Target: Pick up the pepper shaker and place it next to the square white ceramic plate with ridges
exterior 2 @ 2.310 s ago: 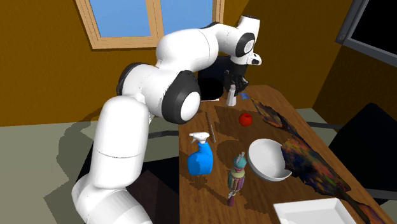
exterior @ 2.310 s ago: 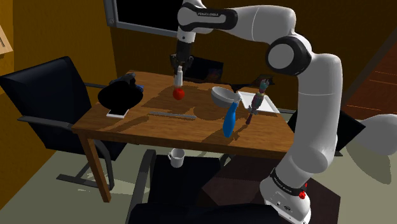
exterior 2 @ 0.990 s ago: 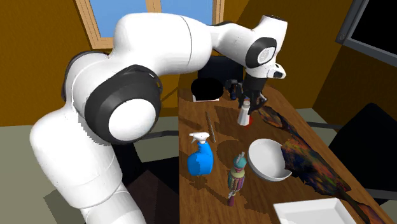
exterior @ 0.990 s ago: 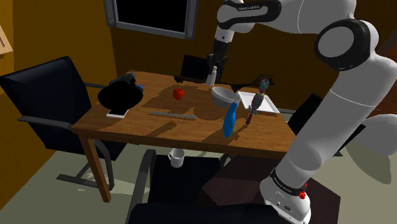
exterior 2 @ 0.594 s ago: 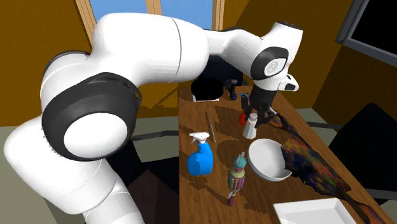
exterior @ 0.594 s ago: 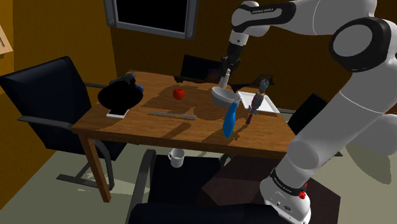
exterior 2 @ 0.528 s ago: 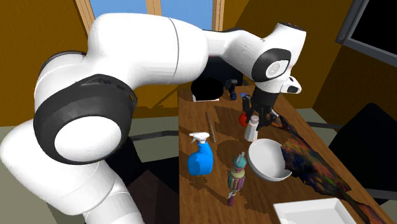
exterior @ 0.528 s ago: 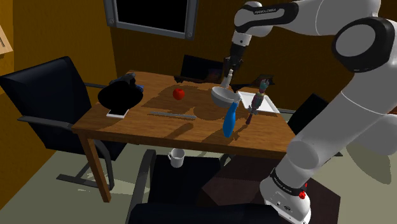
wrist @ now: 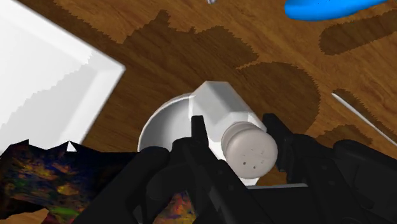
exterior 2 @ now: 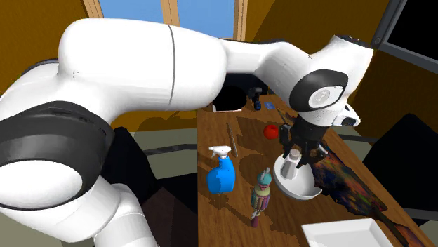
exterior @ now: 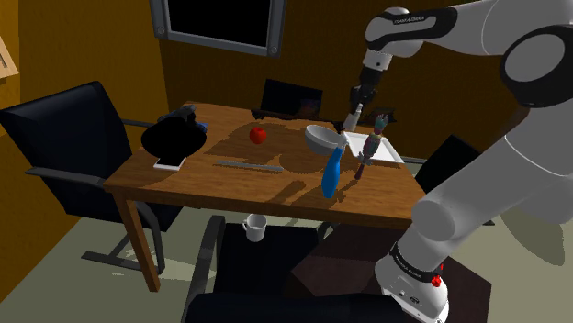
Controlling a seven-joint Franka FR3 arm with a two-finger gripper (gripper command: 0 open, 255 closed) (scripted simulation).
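Gripper (wrist: 234, 130), black and two-fingered, is shown closed on one white pepper shaker (wrist: 219, 105); one finger is pressed to each side of its body, and its perforated cap is turned toward the hand. The shaker (exterior 2: 290, 166) is held clear of the wooden table (exterior: 230, 188), directly above one white bowl (exterior 2: 302, 188). One square white plate (wrist: 44, 76) is seen just beside the bowl (wrist: 156, 127), and one multicoloured patterned cloth (exterior 2: 344, 175) lies along the table edge by both.

In the shoulder view the gripper (exterior: 354, 106) and shaker (exterior: 352, 120) are placed between the bowl (exterior: 320, 138) and the plate (exterior: 380, 149).

Also counted on the table: one blue spray bottle (exterior 2: 222, 172), one painted figurine (exterior 2: 261, 196), one round red fruit (exterior 2: 270, 131) and one thin grey strip (exterior: 248, 166).
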